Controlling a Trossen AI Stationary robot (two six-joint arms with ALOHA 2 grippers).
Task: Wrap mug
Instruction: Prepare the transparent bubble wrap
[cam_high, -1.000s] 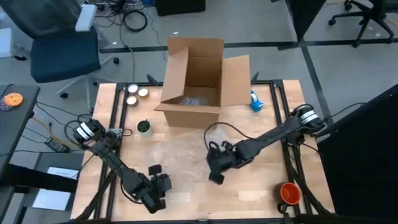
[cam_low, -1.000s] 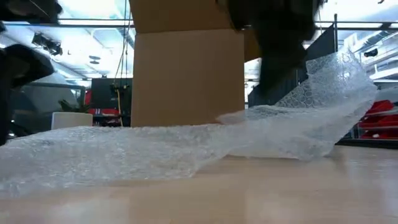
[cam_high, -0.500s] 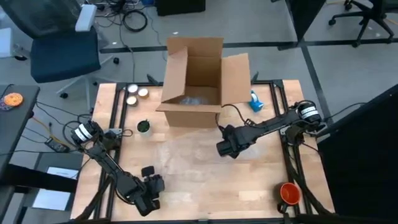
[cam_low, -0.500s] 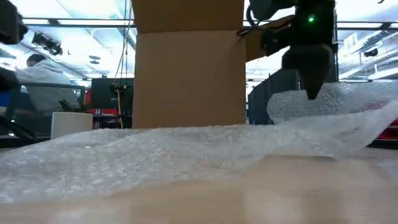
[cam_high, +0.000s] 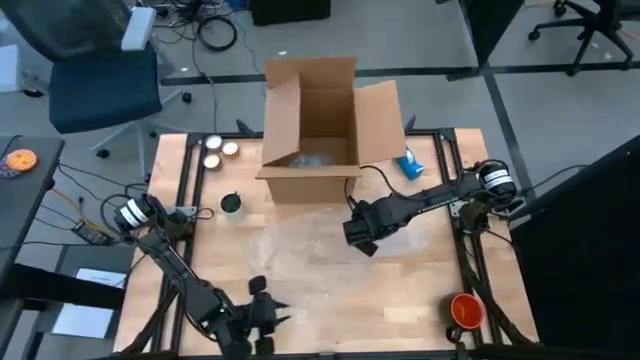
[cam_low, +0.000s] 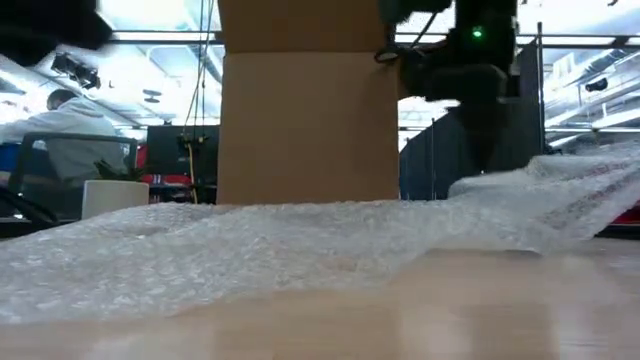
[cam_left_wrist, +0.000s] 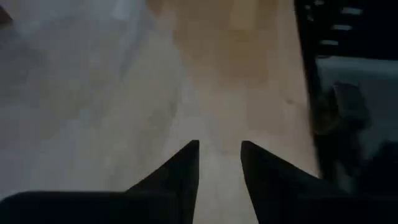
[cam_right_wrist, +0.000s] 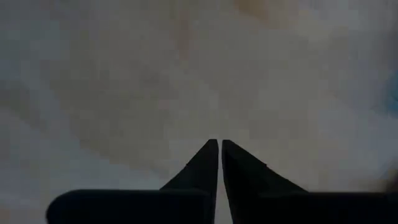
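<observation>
Clear bubble wrap (cam_high: 300, 255) lies spread flat over the middle of the wooden table (cam_high: 420, 300), just in front of the open cardboard box (cam_high: 320, 125), which serves as the landmark here. In the low view the wrap (cam_low: 250, 240) fills the foreground as a low rumpled sheet, with one edge raised on the side below the right arm. The right gripper (cam_high: 358, 236) hangs over the wrap's far-right part, just in front of the box's right corner; in its wrist view the two fingers (cam_right_wrist: 205, 165) stand pressed nearly together with only a hairline gap, above blurred wrap, and whether a bit of the sheet is pinched between them cannot be told. The left gripper (cam_high: 262, 312) sits at the near edge of the table, well in front of the box and to its left, at the wrap's near border; its fingers (cam_left_wrist: 186, 165) stand a little apart with bare wood between them, holding nothing. A small white pot with a green plant stands upright on the table just left of the box's front corner, clear of the wrap and of both grippers. Two small round tins (cam_high: 212, 150) rest farther back beside the box's left wall. The red-orange mug stands at the table's near-right corner, well apart from the box.
</observation>
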